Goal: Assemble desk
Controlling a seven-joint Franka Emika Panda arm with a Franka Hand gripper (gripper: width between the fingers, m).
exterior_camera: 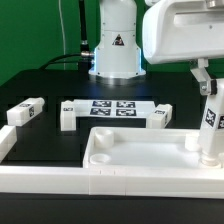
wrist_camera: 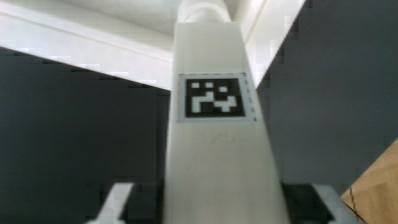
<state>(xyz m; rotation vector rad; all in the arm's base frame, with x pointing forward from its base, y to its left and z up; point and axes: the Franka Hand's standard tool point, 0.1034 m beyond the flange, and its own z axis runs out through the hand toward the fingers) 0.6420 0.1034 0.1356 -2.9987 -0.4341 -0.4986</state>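
The white tray-like tabletop [exterior_camera: 130, 150] lies on the black table at the exterior view's front right. My gripper [exterior_camera: 204, 82] is shut on a white tagged leg [exterior_camera: 210, 125] and holds it upright over the tabletop's near right corner; whether the leg's lower end touches the tray is hidden. In the wrist view the leg [wrist_camera: 217, 100] fills the middle with its tag facing the camera, and my gripper [wrist_camera: 217, 208] has a finger [wrist_camera: 121, 203] on each side of it. Three more legs lie behind the tray: one far left [exterior_camera: 25, 112], one [exterior_camera: 68, 115] and one [exterior_camera: 160, 117].
The marker board [exterior_camera: 110, 107] lies flat between the two nearer loose legs. A long white border rail [exterior_camera: 40, 172] runs along the front and left of the table. The robot base [exterior_camera: 115, 50] stands at the back.
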